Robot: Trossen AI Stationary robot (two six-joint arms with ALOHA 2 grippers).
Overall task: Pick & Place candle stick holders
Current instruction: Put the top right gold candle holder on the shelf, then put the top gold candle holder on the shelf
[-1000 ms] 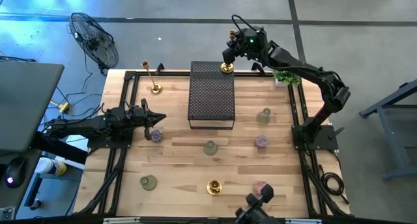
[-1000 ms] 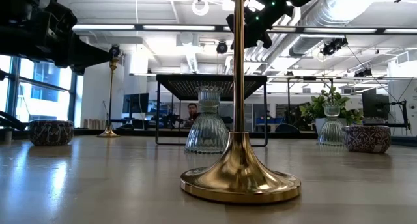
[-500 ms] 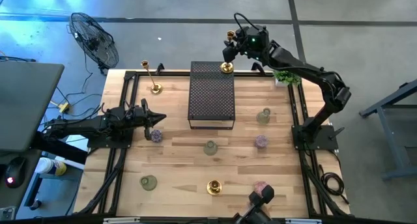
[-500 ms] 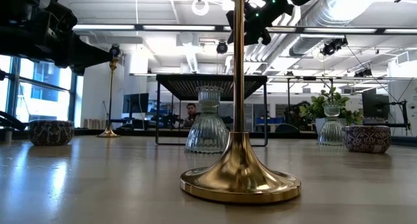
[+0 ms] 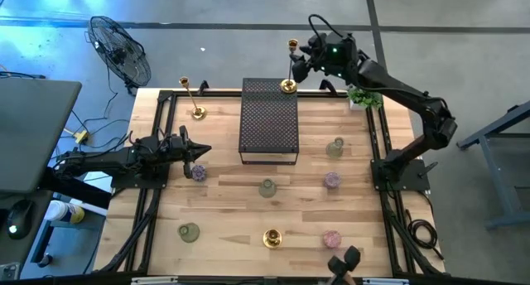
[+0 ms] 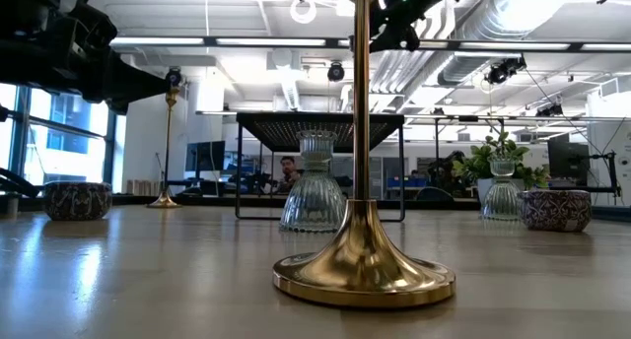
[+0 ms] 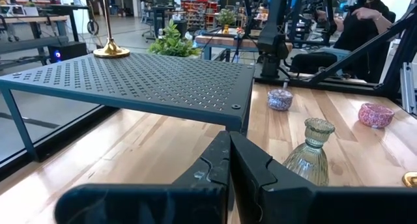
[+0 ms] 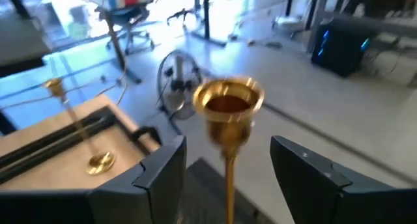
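While the left gripper [image 7: 228, 178] is resting shut, the right gripper [image 8: 228, 165] is hanging partly open around 1 gold candlestick [image 8: 228, 110].

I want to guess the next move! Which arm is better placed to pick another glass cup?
Probably the left. Its shut end effector sits beside the small pink-purple glass cup; the right end effector, open, is up by the tall gold candlestick on the black mesh stand.

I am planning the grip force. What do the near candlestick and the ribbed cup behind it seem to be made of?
The near candlestick looks like polished gold-coloured metal: its base mirrors the room. The ribbed cup looks like clear, pale green glass: the background shows through it. Neither material is certain.
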